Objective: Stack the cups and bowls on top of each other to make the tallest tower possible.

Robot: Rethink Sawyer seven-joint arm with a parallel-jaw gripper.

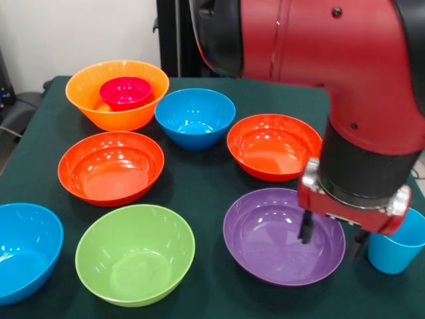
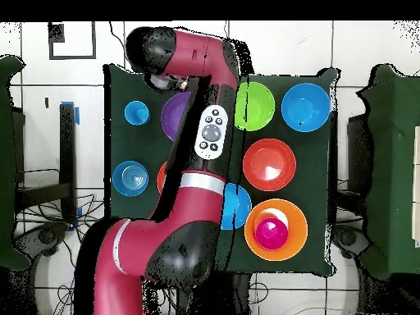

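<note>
Nearest the front edge of the dark green desk (image 1: 199, 302) sit three bowls, all upright with mouths facing up: a blue bowl (image 1: 23, 249) cut by the left edge, a lime green bowl (image 1: 135, 254) just right of it, and a purple bowl (image 1: 279, 234) further right. The gaps between these are narrow; the widest bare cloth in this row lies between green and purple.

At the far right edge stands the light-blue cup (image 1: 398, 242), upright with its long axis vertical and mouth up, just beside the purple bowl's right rim. The hand (image 1: 334, 239) hangs from the red and black arm (image 1: 345, 60) over that rim, between bowl and cup. Its two dark fingers (image 1: 306, 227) point down with a clear gap between them, one over the bowl's inside, the other near the cup; they hold nothing.

In the middle row are two red-orange bowls, one at left (image 1: 111, 166) and one at right (image 1: 273, 145), well apart, with open cloth between them.

Further back a second blue bowl (image 1: 194, 117) sits centrally. Farthest, at the left corner, the large yellow-orange bowl (image 1: 117, 93) holds the small magenta bowl (image 1: 125, 92), nested upright inside it. Whether the blue and yellow-orange rims touch I cannot tell.

The overhead view shows one more pale-blue bowl (image 2: 130, 177) standing alone near a desk edge.
</note>
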